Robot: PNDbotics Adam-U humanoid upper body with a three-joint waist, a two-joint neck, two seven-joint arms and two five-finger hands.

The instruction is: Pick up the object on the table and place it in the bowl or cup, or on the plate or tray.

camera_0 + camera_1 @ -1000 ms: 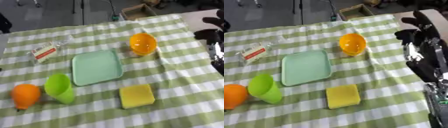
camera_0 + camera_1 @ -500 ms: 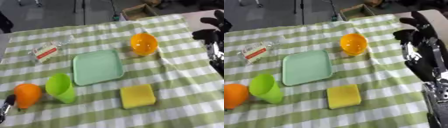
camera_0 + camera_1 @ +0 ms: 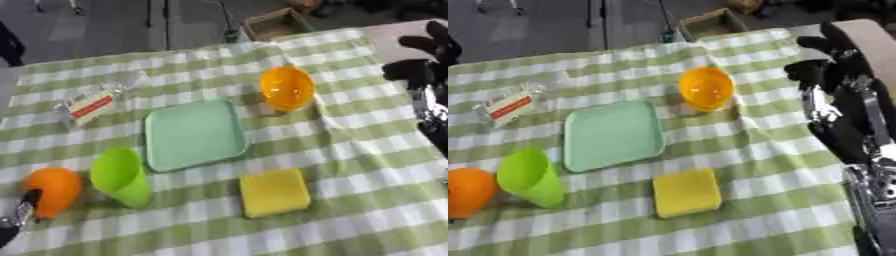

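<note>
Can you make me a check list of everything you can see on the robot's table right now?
Surface: table under a green and white checked cloth, a bit wrinkled.
Job's things: orange fruit at the near left edge; green cup standing upright beside it; pale green tray in the middle; orange bowl tipped on its side behind it; yellow sponge in front.
Clutter: clear packet with a red label, far left.
Hands: left hand just beside the orange fruit, only a tip shows; right hand raised at the right edge, holding nothing.
Cables: a thin one beyond the table.
Surroundings: cardboard box on the floor beyond the table.
</note>
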